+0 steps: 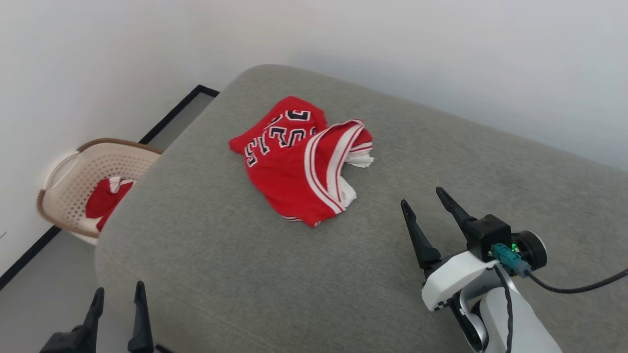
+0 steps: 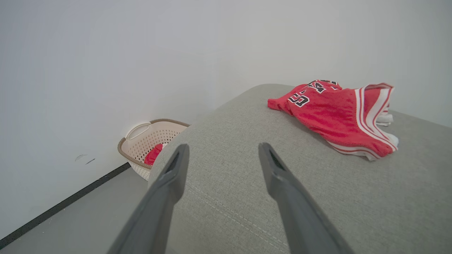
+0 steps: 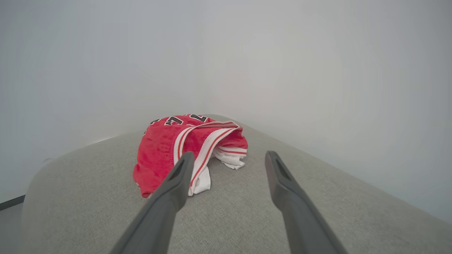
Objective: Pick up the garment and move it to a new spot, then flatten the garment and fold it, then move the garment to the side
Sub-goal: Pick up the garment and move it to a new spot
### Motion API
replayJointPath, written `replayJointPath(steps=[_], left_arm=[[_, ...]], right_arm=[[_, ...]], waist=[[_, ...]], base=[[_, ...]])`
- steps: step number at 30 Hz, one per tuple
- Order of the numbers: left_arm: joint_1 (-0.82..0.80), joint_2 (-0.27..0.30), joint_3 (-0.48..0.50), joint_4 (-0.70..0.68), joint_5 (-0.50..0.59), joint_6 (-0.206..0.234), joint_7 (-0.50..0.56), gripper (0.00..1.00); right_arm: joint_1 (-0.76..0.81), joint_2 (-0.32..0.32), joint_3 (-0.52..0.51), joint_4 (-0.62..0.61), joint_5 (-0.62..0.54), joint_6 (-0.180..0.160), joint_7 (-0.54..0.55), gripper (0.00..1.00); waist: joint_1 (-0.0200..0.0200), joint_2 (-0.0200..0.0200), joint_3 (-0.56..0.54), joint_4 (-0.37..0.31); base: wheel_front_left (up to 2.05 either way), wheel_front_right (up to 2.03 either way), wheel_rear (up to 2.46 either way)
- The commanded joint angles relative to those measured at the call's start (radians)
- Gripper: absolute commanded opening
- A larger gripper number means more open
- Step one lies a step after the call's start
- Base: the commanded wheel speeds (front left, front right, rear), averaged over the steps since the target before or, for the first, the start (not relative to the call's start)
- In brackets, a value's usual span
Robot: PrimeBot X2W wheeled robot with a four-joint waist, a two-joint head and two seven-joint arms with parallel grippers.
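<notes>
Soft, even, bright light; faint shadows, no glare; wrist views bow at edges.

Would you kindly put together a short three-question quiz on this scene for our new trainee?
1. True or false: the jaws of the right gripper are shut on the garment.
2. Where does the basket stand? A) on the floor beside the grey cushion; B) on top of the cushion; C) on the garment.
3. Fill in: the left gripper, like the right, has its jaws ____.
Key: 1 false; 2 A; 3 open.
</notes>
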State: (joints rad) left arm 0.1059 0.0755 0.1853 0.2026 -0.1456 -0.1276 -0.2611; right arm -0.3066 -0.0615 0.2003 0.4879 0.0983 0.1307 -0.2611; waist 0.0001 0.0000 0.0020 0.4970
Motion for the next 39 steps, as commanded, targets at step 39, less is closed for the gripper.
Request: replayJointPath(steps=[39], left_arm=[[-0.709, 0.909, -0.911, 0.312, -1.044, -0.002, 0.435, 0.99]], right_arm=[[-0.104, 0.011, -0.03, -0.167, 0.042, 0.0, -0.005, 1.0]], waist=[[-0.0001, 0.0, 0.446, -0.648]], base=[[0.0, 0.0, 0.0]])
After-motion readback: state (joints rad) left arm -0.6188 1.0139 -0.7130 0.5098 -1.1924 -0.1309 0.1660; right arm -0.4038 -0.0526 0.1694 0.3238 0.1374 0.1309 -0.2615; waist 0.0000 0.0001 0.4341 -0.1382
